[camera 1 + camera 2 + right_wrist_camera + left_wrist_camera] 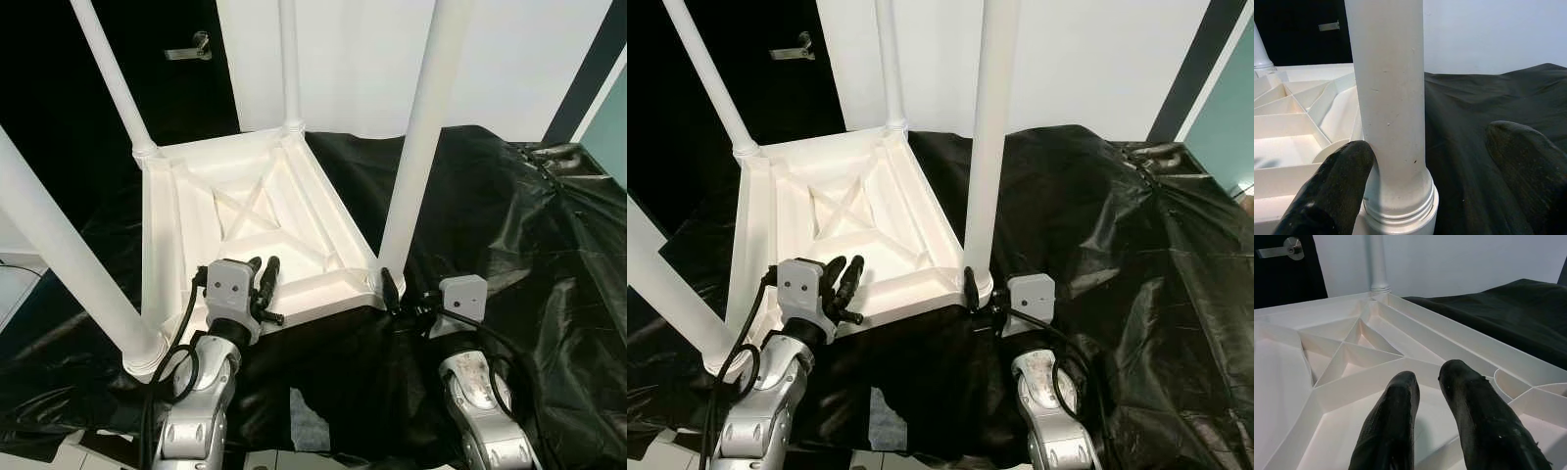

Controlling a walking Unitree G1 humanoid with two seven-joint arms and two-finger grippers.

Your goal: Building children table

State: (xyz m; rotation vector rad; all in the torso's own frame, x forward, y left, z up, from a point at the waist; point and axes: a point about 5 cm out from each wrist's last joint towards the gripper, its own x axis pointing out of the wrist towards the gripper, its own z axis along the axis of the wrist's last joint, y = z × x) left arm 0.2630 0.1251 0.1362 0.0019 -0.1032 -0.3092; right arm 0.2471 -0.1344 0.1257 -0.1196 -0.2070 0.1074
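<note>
Before me a black plastic sheet (pixel 509 196) covered the work surface in creased, glossy folds. Behind it stood a plain white wall (pixel 509 59). To my left was a black door (pixel 118 59) with a metal lever handle (pixel 188 47). At the right edge ran a dark vertical strip (pixel 586 78) beside a pale teal panel (pixel 612 127).

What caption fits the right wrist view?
Right gripper open around the white table leg, seated in the upturned tabletop's corner socket.
</note>
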